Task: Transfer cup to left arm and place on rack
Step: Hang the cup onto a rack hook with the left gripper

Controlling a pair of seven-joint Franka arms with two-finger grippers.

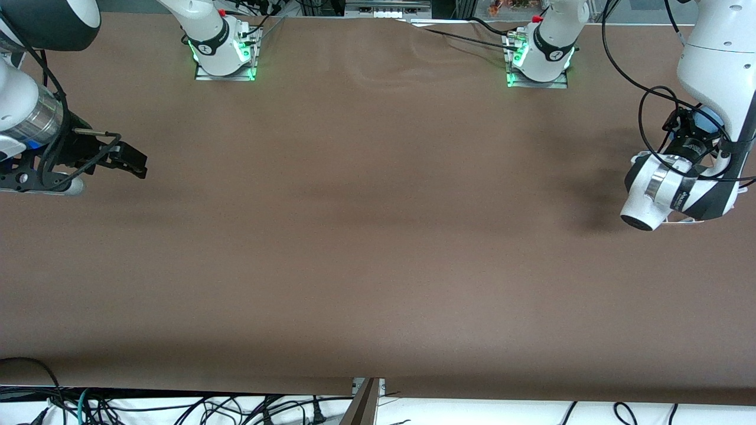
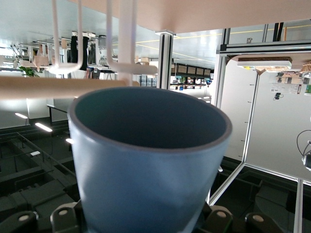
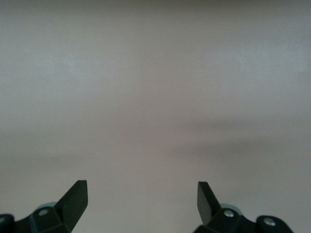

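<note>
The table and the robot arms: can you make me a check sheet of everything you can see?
Surface: brown table, bare in the middle.
Job's things: blue cup held in the left gripper, turned toward the white wire rack and its wooden rod; the rack stands at the left arm's end of the table, mostly hidden by the arm in the front view.
Clutter: nothing seen.
Grippers: left gripper shut on the cup; right gripper open and empty over the right arm's end of the table, waiting.
Cables: black cables loop around the left arm; more lie below the table's near edge.
Surroundings: metal frames and ceiling lights.
</note>
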